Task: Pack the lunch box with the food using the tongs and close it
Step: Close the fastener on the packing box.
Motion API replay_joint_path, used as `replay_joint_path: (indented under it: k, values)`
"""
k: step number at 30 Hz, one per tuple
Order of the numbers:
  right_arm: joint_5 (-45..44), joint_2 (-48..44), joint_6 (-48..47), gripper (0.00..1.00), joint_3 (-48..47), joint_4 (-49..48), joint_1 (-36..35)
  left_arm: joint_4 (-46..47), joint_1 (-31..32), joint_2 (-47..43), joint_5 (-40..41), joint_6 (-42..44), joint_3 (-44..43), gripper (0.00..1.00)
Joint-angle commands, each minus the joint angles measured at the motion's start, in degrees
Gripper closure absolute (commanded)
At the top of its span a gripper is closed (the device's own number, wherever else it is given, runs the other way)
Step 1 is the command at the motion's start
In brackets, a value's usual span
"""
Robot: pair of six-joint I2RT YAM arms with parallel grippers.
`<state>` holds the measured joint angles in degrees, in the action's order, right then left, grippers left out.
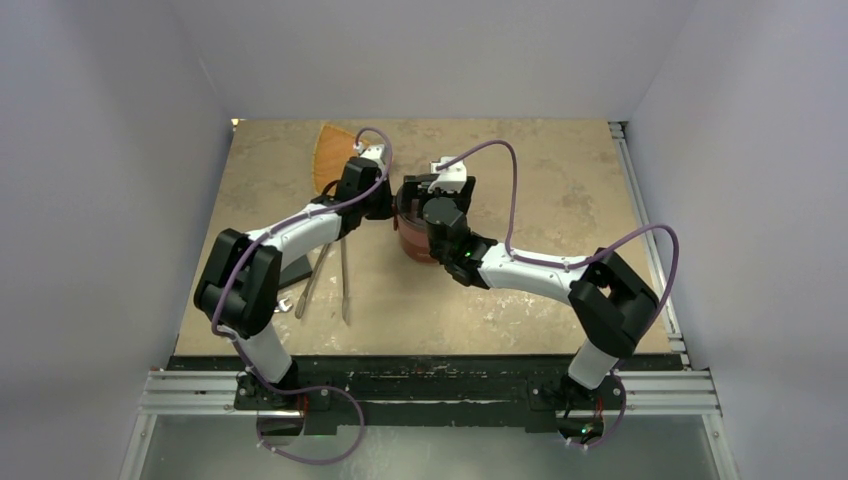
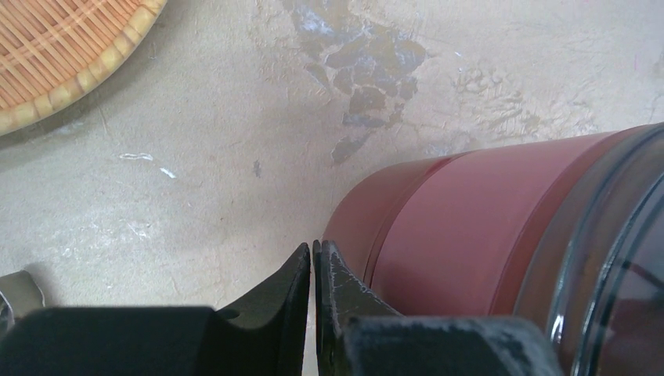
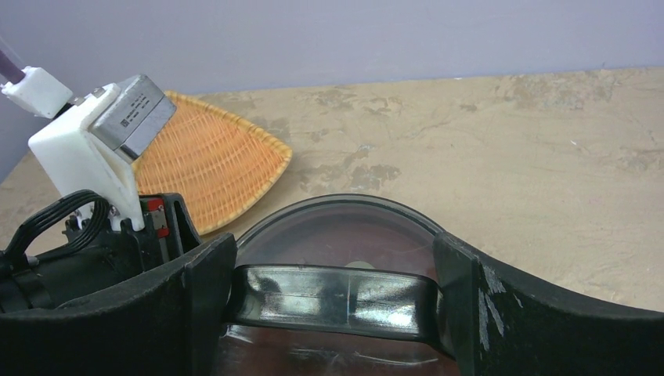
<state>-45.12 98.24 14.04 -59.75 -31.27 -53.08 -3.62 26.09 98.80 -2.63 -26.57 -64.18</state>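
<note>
The dark-red lunch box (image 1: 415, 245) stands stacked mid-table with its smoky clear top lid (image 3: 344, 223) on. My right gripper (image 3: 333, 286) hangs over it, one jaw pressed against each end of the lid's arched handle (image 3: 313, 298). A pale round spot (image 3: 360, 265) shows through the lid; the rest of the food is hidden. My left gripper (image 2: 313, 252) is shut and empty, its right finger (image 2: 344, 294) beside the box's red wall (image 2: 470, 227), low on its left side. The silvery tongs (image 1: 345, 285) lie on the table under the left arm.
An orange woven fan-shaped tray (image 1: 335, 150) lies at the back left, also seen in the left wrist view (image 2: 63, 47) and behind my left gripper. A small silver wrench (image 1: 284, 306) lies left of the tongs. White walls enclose the table.
</note>
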Motion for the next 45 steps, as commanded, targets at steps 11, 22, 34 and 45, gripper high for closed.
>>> replay_joint_path:
  k: [11,22,34,45]
  values:
    - [25.33,10.33,11.66,0.39,5.80,20.51,-5.98,22.68,8.81,-0.24,-13.12,-11.51,2.22,0.90]
    - [15.38,6.33,15.18,0.35,1.32,32.99,-5.90,4.76,6.22,-7.56,-1.68,-2.02,-0.93,0.79]
    - [7.69,-1.70,14.24,0.13,-8.74,44.80,-4.80,-1.71,-2.92,-22.25,-1.02,2.22,8.85,0.49]
    - [3.73,-7.89,10.61,0.01,-18.99,52.31,-4.60,-9.36,-5.54,-36.91,8.49,6.99,14.66,0.08]
